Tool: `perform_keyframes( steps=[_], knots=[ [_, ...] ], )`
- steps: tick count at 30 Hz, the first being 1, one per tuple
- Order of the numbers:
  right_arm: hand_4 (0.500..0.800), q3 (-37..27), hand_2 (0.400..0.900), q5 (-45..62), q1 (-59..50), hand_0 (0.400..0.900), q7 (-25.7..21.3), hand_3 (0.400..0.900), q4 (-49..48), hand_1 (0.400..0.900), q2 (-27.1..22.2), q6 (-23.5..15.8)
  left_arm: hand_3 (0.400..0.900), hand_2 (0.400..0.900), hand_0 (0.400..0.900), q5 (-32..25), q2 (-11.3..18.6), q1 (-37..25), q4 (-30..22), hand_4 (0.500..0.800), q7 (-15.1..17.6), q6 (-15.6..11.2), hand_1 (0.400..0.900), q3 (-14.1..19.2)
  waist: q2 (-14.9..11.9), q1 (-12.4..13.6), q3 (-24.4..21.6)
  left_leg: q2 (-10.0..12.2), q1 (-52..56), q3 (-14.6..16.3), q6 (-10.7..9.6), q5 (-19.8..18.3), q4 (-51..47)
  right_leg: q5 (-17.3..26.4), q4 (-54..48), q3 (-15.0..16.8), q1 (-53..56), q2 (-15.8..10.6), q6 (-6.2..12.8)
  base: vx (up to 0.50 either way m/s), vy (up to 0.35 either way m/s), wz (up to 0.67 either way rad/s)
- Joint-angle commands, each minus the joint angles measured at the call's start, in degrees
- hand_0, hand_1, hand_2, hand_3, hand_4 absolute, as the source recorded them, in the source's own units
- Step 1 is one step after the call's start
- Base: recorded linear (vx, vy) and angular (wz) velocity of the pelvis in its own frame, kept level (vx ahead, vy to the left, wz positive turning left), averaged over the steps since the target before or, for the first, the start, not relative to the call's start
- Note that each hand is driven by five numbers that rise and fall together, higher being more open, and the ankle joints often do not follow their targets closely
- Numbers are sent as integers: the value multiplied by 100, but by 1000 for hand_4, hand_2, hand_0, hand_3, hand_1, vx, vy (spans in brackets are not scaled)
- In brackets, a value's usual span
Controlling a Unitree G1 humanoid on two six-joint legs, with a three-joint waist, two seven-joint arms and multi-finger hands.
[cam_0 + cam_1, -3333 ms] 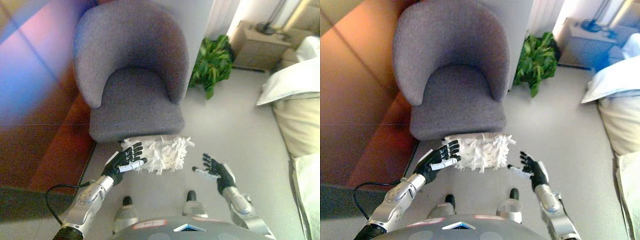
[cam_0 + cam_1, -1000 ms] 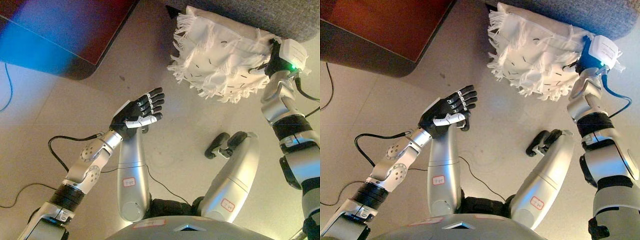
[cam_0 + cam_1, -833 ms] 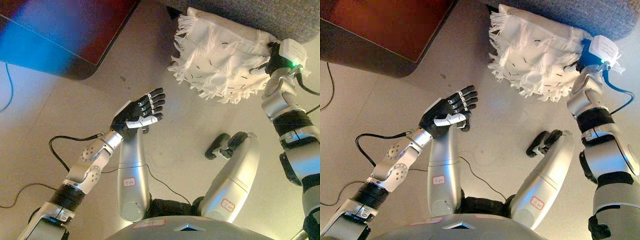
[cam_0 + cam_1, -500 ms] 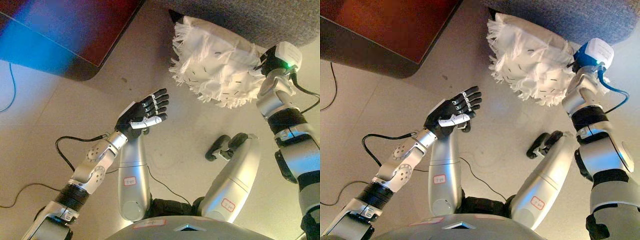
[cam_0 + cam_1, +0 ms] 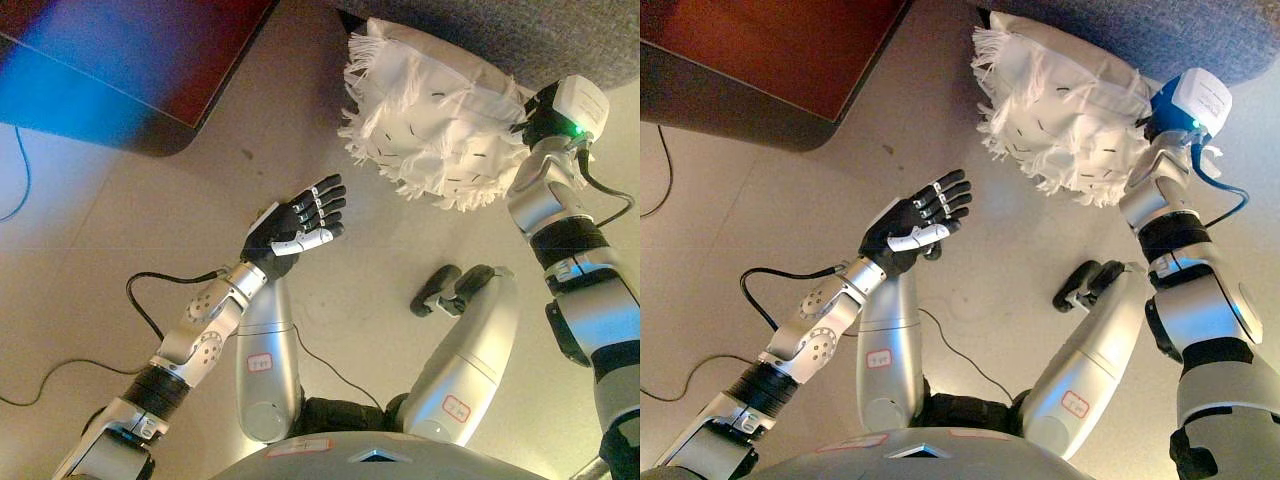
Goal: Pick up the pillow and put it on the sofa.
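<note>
A white fringed pillow (image 5: pixel 440 125) lies on the floor, its far side against the base of the grey sofa (image 5: pixel 570 35). My right hand (image 5: pixel 533 108) is at the pillow's right edge, its fingers hidden behind the cloth. My left hand (image 5: pixel 298 220) hovers open over the floor, below and left of the pillow and a hand's width apart from it, palm turned toward it.
A dark reddish-brown piece of furniture (image 5: pixel 150 60) fills the upper left, its edge running diagonally beside the pillow. Beige floor (image 5: pixel 120 250) stretches to the left of my left arm.
The view has dropped from the whole sofa to the floor. In the last second my left hand has moved up and right toward the pillow; the pillow has shifted slightly at my right hand.
</note>
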Motion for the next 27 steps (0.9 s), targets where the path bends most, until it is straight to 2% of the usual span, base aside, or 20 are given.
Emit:
perform_keyframes(
  steps=[1,5,8,10,16,19,22,27],
  knots=[
    [500,-498,400,-134,-299,400,-653,400,-650,400,-235,-607,900,900,900,-102,-153,135,-343,800,216,-593,900,37,102,171,-3,513,1119,-168,-104,-310,-607,1215,-1153,70,270,183,-182,-8,-66,-8],
    [500,-851,400,-259,272,400,-747,400,-1605,400,-220,-721,900,900,900,63,-214,183,-294,800,595,-621,900,391,-27,91,-3,583,1933,2,-139,21,-1635,1542,-2024,-209,1052,302,-149,18,-100,-4],
    [500,-1019,400,-386,723,400,-790,400,-2217,400,-170,-743,900,900,900,264,-276,154,-248,800,824,-641,900,576,-146,55,-7,553,2509,71,-155,292,-2347,1790,-2677,-406,1641,329,-123,36,-100,0],
    [500,-1132,400,-476,1087,400,-796,400,-2654,400,-121,-729,900,900,900,352,-334,134,-231,800,984,-598,900,697,-252,28,-77,503,2911,148,-105,651,-2969,2103,-3271,-590,2044,342,-174,5,-61,-1],
    [500,-1324,400,-1042,2015,400,-902,400,-3524,400,132,-1154,900,900,900,625,-563,64,-160,800,1709,-448,900,914,-578,-107,-487,483,4259,601,-140,1124,-4399,2546,-4747,-1115,3333,521,-61,56,-26,-10],
    [500,-1472,400,-1247,2529,400,-985,400,-4106,400,114,-1474,900,900,900,732,-733,50,-60,800,2061,-336,900,997,-737,-217,-819,473,5018,892,-163,1352,-5219,2850,-5672,-1369,4109,735,3,44,-3,-16],
    [500,-1732,400,-1323,3180,400,-1083,400,-4691,400,48,-1844,900,900,900,911,-864,209,-77,800,2162,-207,900,1134,-818,-319,-1151,399,5752,1188,-152,1543,-5967,3113,-6447,-1548,4859,960,88,60,37,-18],
    [500,-2224,400,-1412,4122,400,-1135,400,-5512,400,-79,-2411,900,900,900,1033,-1015,508,-24,800,2051,-94,900,1287,-829,-498,-1759,137,6783,1628,-99,1810,-7080,3605,-7355,-1623,5714,1226,309,85,121,-18]
  ],
)
